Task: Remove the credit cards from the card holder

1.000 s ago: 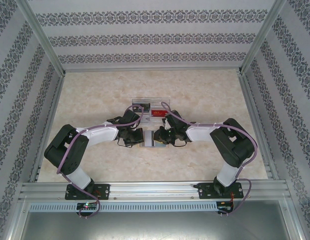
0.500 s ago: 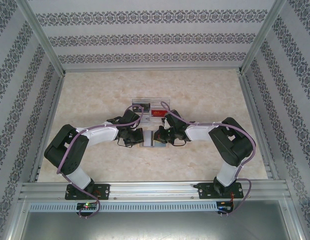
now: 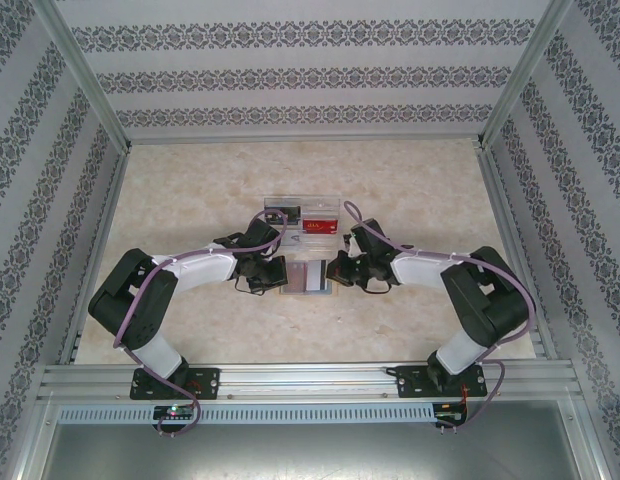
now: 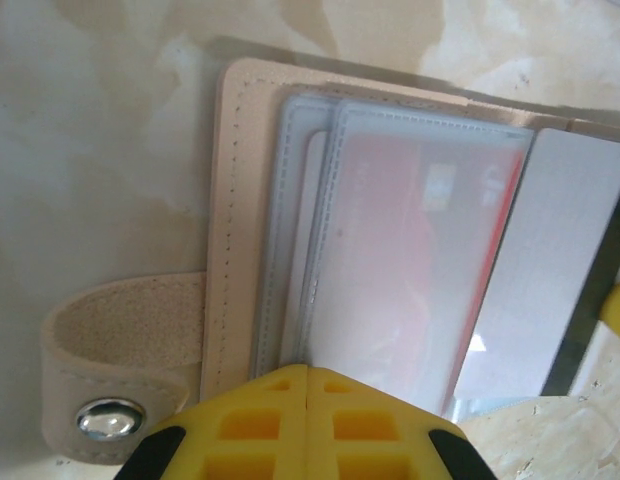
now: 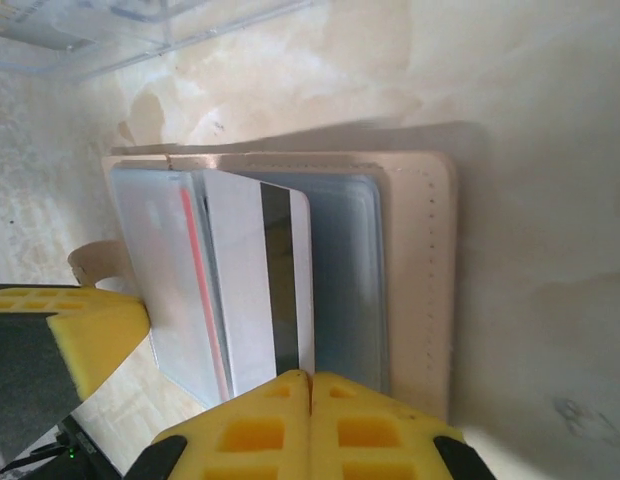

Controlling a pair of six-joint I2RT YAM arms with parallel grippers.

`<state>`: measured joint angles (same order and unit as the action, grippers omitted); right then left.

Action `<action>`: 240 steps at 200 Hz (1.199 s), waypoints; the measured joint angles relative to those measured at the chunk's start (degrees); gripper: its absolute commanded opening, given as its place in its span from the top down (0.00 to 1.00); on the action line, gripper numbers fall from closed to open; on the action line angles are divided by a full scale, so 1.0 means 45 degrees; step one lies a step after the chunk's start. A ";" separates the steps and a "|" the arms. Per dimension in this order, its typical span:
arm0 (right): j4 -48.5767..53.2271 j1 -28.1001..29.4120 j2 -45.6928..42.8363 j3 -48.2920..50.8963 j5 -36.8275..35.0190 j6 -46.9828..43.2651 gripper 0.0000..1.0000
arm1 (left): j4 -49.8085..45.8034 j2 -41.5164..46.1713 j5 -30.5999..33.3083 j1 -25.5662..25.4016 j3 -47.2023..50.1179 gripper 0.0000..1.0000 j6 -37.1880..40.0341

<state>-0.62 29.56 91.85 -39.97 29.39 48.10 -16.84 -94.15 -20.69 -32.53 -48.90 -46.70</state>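
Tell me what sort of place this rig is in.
Probably a lab test cell, not a home: aluminium frame posts, wallpaper-patterned panel walls, and a marble-look table with a mounting rail.

Now right gripper (image 3: 333,270) slides toward frame right, clamped, dragging white card (image 5: 256,290) partway out of card holder (image 4: 236,200).

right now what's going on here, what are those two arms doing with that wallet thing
Two robot arms are working on a tan card holder lying open on the table. The left claw is shut on the edge of its clear sleeves, one holding a red card, pinning the holder down. The right claw is shut on a white card with a black stripe, which sticks out past the sleeves. A clear box with a few cards sits behind.
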 measured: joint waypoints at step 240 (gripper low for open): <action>0.8752 0.2701 0.1331 -1.0210 -0.5445 -1.4192 1.00 | -0.5421 0.8752 0.3959 0.3254 0.0238 0.00 -0.0835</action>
<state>38.76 41.71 97.84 -85.91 4.89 -15.77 -41.23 -54.76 -2.87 -17.89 -47.83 -50.46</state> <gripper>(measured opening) 0.062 0.995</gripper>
